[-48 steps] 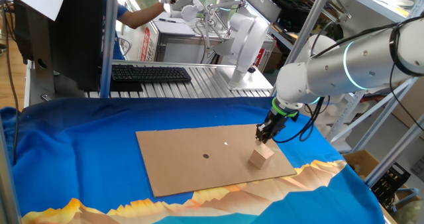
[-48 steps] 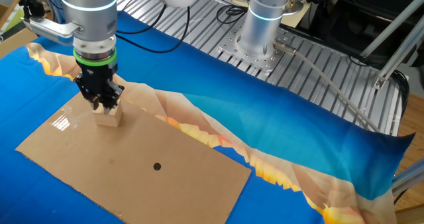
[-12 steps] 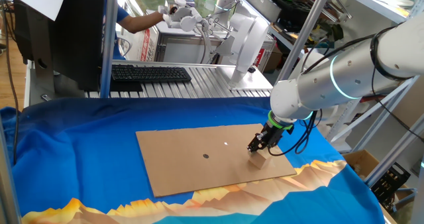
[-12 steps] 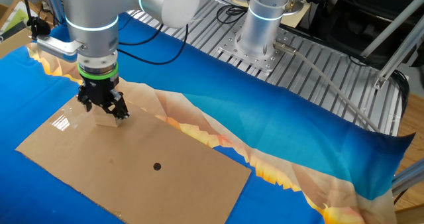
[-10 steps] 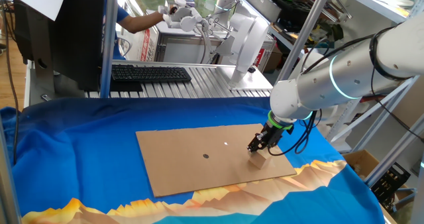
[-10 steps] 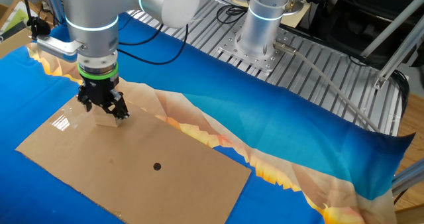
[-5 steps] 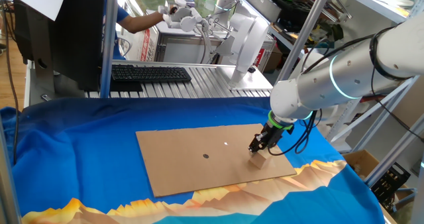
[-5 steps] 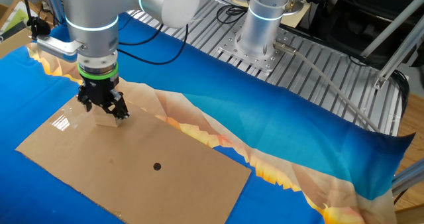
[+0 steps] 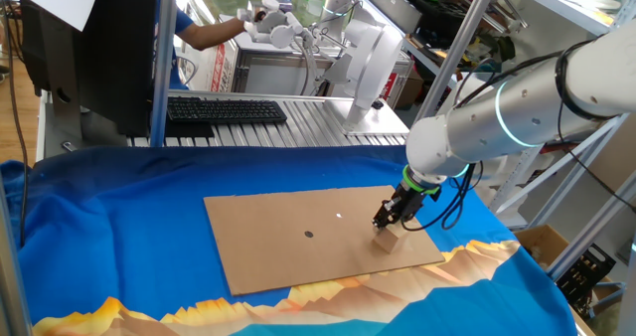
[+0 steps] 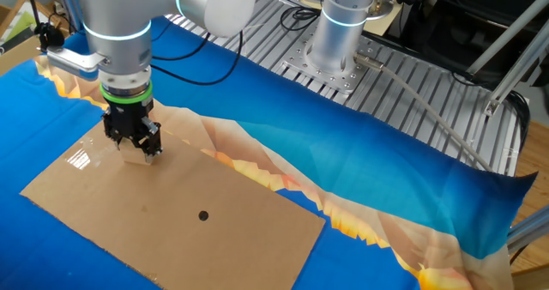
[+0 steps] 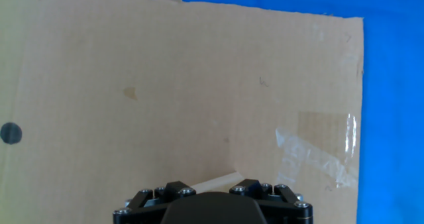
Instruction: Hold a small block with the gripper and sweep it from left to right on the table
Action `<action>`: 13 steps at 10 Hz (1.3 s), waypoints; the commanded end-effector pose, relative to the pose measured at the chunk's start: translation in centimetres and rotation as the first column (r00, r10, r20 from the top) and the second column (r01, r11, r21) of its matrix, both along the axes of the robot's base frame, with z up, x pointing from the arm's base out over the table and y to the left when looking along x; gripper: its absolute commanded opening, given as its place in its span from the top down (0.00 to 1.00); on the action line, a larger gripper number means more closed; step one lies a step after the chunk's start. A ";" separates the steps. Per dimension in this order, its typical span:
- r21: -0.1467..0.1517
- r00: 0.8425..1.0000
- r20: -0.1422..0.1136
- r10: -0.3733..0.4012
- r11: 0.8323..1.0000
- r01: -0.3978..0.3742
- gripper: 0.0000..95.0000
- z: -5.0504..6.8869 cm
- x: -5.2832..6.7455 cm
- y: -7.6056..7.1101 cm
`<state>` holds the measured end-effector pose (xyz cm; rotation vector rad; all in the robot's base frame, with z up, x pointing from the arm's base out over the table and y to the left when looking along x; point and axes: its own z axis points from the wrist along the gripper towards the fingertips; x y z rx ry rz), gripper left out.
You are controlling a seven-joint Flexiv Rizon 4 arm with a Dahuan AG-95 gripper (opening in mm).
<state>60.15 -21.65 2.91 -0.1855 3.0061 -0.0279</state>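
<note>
Dropped low since a few seconds back: then poised over the top of the block [image 9: 389, 240], now sunk down around it, with only the lower part of the cube peeking out beneath the black pincer [image 9: 388, 222]. Barely any shift over the last second; much the same pose in one fixed view, and only a slight nudge and turn in the other fixed view [image 10: 133, 141].

Pincer opened partway, fingers on either side of the block [image 10: 130, 155] and, as far as can be judged, clamped on it; the exact contact faces hidden behind the finger housing. From the hand view, just a pale sliver of the block [image 11: 216, 181] poking out ahead of the pincer [image 11: 212, 199].

Block sitting on the cardboard sheet [image 9: 288, 247], near the sheet's near right corner in one fixed view, well apart from the small black dot [image 9: 309, 234] at the sheet's middle. Sheet lying flat on the blue-draped desk [image 9: 99, 227].

Meaning for the task: descent and grip apparently finished, sweep not yet begun. Next up, probably a sideways drag across the cardboard with the block kept pressed to the surface. Worth watching: a cube twisting in a shallow grip, or snagging on the taped patch [image 11: 318, 151] close by.
</note>
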 end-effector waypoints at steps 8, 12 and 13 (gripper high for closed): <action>-0.056 1.000 0.012 -0.012 0.998 0.013 0.40 -0.3 0.2 0.1; -0.056 1.000 0.012 -0.012 0.998 0.013 0.40 -0.3 0.2 0.1; -0.056 1.000 0.012 -0.012 0.998 0.013 0.40 -0.3 0.2 0.1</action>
